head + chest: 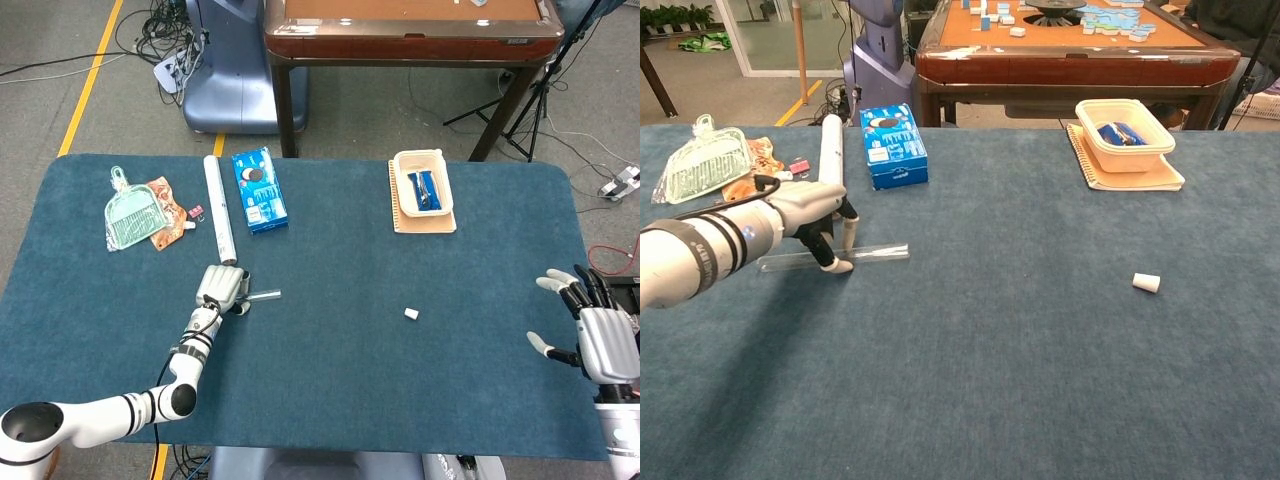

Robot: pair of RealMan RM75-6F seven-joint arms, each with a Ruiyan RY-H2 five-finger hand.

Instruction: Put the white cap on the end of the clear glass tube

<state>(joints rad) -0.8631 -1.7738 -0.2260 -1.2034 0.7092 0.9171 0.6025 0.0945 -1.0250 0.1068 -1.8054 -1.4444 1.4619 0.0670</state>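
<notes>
The left hand (810, 215) lay over the clear glass tube (870, 255) on the blue surface (1000, 360), its fingers (835, 262) curled down around the tube near its middle, with one fingertip on the cloth in front of it. The tube lay flat, roughly crosswise, its free end sticking out to the right of the hand; in the head view the same end (266, 295) showed past the left hand (222, 287). Whether the fingers actually gripped the tube or only rested against it could not be told.

The white cap (1146, 283) lay on its side on the surface, well apart from the tube, toward the right; the head view showed it (411, 314) near the middle of the cloth. The right hand (592, 325) hovered at the right edge, fingers spread and holding nothing.

Along the far side lay a white cylinder (830, 148), a blue box (892, 147) just beside it, a green dustpan in a bag (705, 163) at the left, and a cream tray (1125, 133) resting on a notebook (1130, 175), with a blue packet inside the tray.
</notes>
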